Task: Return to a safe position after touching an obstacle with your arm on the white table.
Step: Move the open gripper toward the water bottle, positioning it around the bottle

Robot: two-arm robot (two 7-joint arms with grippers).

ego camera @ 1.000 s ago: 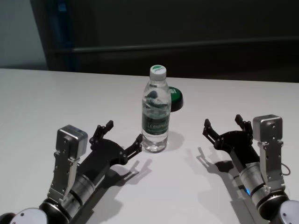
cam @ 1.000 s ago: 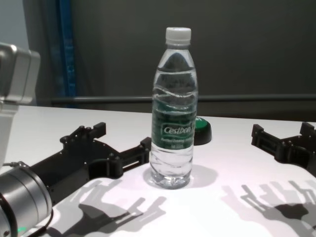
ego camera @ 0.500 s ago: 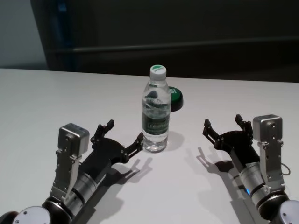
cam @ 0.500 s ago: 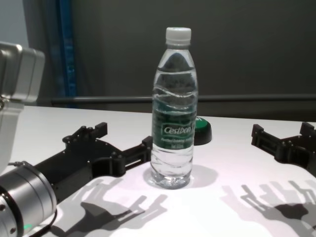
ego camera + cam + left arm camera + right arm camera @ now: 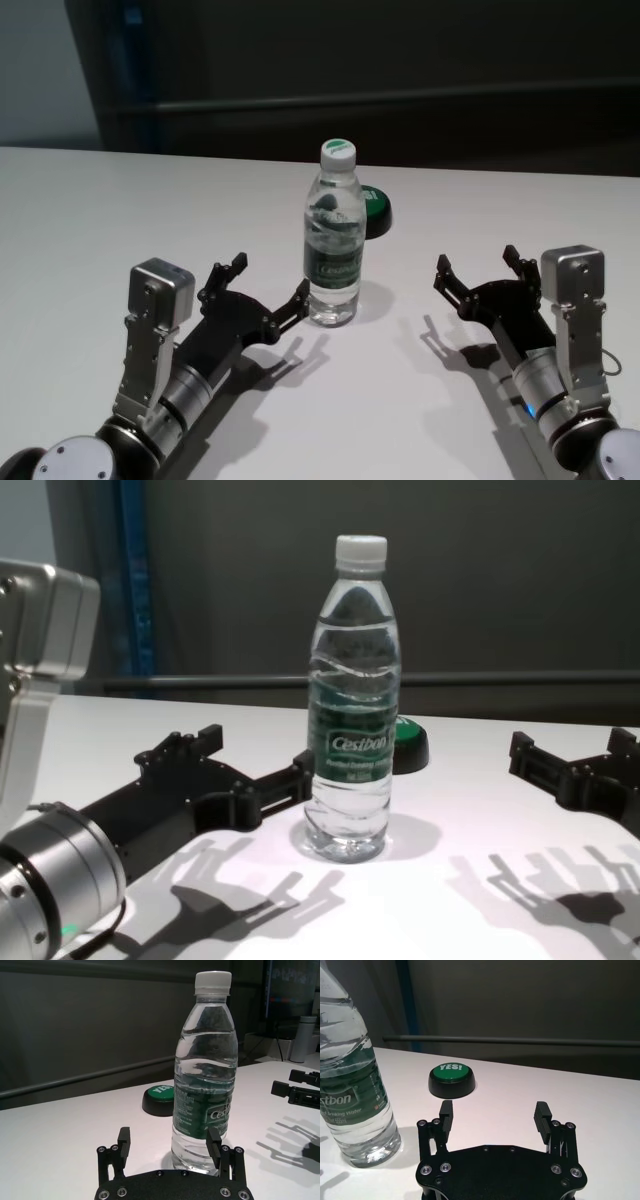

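The head view is showing the left claw [image 5: 268, 287] spread open, one finger touching the tall clear plastic bottle [image 5: 333, 237]; the right wrist view is revealing "YES!" on the green-topped black puck [image 5: 452, 1080]. The right claw [image 5: 482, 272] is hovering open and empty above the white worktop [image 5: 120, 210].

- The tall water bottle [image 5: 332, 236] stands upright in the middle of the white worktop [image 5: 80, 220] and blocks the way there.
- The left gripper [image 5: 267, 291] has one of its wide-apart jaws right against the bottle's low side.
- A low green button [image 5: 375, 211] sits just behind the bottle.
- The right gripper [image 5: 480, 272], jaws apart, has bare worktop between it and the bottle.
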